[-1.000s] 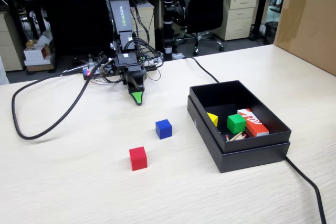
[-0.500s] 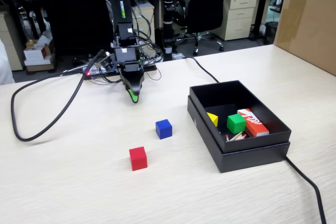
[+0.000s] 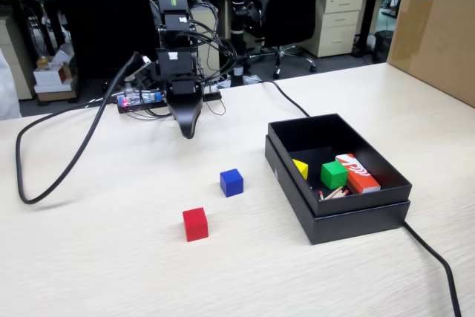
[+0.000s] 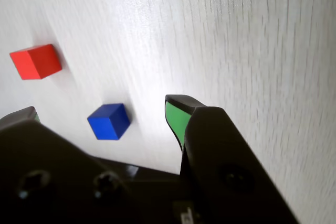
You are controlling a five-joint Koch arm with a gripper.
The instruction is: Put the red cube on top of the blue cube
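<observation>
The red cube (image 3: 195, 223) sits on the table in the fixed view, with the blue cube (image 3: 231, 182) a little behind and to its right. My gripper (image 3: 186, 131) hangs tip-down above the table, well behind both cubes and clear of them. In the wrist view the gripper (image 4: 102, 107) is open, its green-padded fingers (image 4: 176, 118) set wide apart and holding nothing. The blue cube (image 4: 108, 121) shows in the gap between them, lying on the table. The red cube (image 4: 35, 61) lies further off at the upper left.
A black open box (image 3: 353, 222) at the right holds a green cube (image 3: 334, 174), a yellow piece (image 3: 300, 168) and a red-orange and white box (image 3: 357, 172). A thick black cable (image 3: 70, 165) loops at the left. A cardboard box (image 3: 434, 27) stands far right.
The arm has straightened and lifted the gripper higher and slightly back. The wrist has turned, so the green pad no longer faces the fixed camera. Both cubes stayed put.
</observation>
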